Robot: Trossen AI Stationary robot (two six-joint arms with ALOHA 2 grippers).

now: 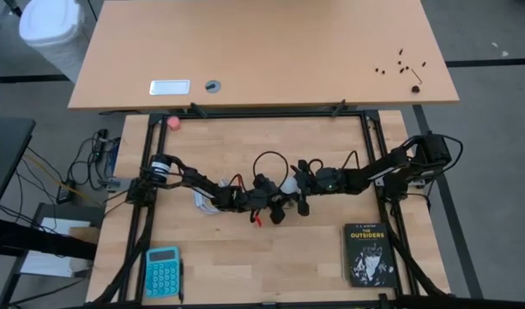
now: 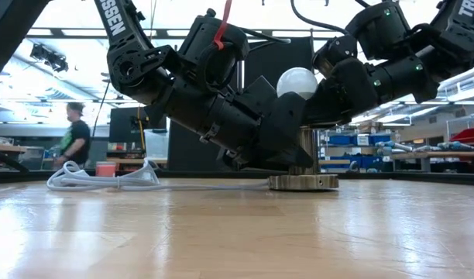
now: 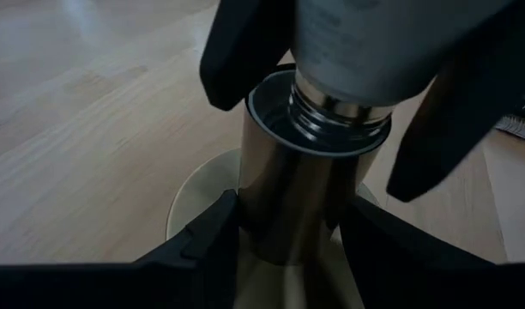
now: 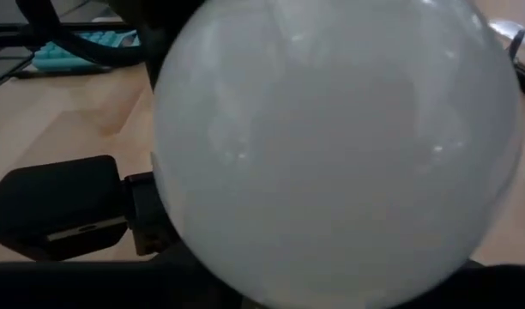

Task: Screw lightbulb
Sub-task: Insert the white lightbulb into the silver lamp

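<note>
Right gripper [image 2: 310, 97] is clasping the lightbulb [image 2: 297, 82], threads sitting in the socket [image 3: 301, 184] mouth; left gripper [image 3: 288, 227] is clamping the socket stem; bulb seemingly tilting slightly, so turning is risking cross-threading

Two dark arms here, both built of chunky matte black links. The left arm [image 1: 190, 178] carries a white band near its shoulder and white lettering on its upper link, only partly readable in the low view. A red tie [image 2: 222, 23] pokes up from its wrist housing. Thin black cables [image 1: 267, 160] loop above the wrists. The right arm [image 1: 391, 163] shows small green lights [image 2: 413, 67] along its rounded black joints. The left tool's fingers [image 3: 202, 249] are flat, dark and angular.
</note>
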